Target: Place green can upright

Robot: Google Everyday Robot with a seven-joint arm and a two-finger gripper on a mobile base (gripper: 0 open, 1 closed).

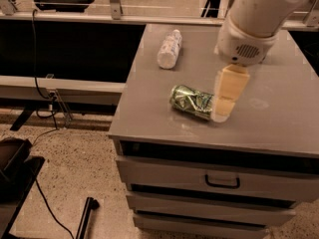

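The green can (191, 101) lies on its side near the front of the grey cabinet top (279, 113), its length running left to right. It is shiny green with pale markings. My gripper (222, 109) is cream-coloured and hangs from the large white arm (254, 19). It points down at the can's right end and is still clear above it. The can rests on the surface and is not lifted.
A white plastic bottle (168, 49) lies on its side at the back left of the top. The cabinet has drawers with a dark handle (222, 182) below. The left edge drops to the floor, where cables (45, 98) and a black object (15, 168) lie.
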